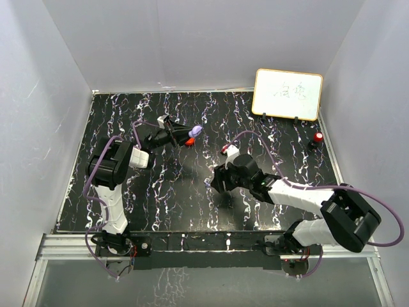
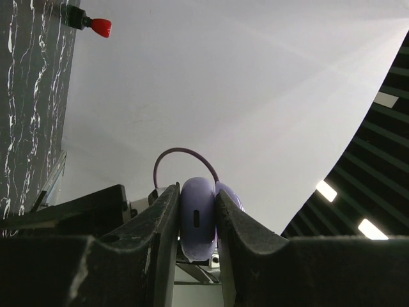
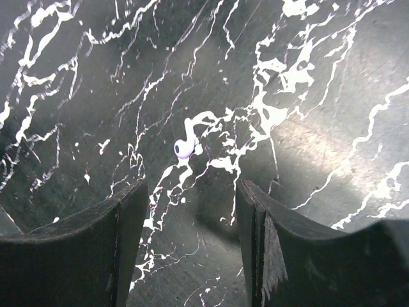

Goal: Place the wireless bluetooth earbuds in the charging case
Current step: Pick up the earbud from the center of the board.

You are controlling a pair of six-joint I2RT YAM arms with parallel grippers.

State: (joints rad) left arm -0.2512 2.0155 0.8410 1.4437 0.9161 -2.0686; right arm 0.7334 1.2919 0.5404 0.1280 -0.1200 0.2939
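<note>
The left claw (image 2: 197,193) is clamped on the purple charging case (image 2: 197,224), gripping it edge-on. The right claw (image 3: 192,192) stands apart over the worktop (image 3: 332,83), where the purple earbud (image 3: 184,147) lies loose just ahead of its tips

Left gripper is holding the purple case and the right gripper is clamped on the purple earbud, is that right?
Not quite. The right gripper is open; the purple earbud lies untouched on the table beyond its fingertips, as the right wrist view shows. The left gripper does hold the purple case.
</note>
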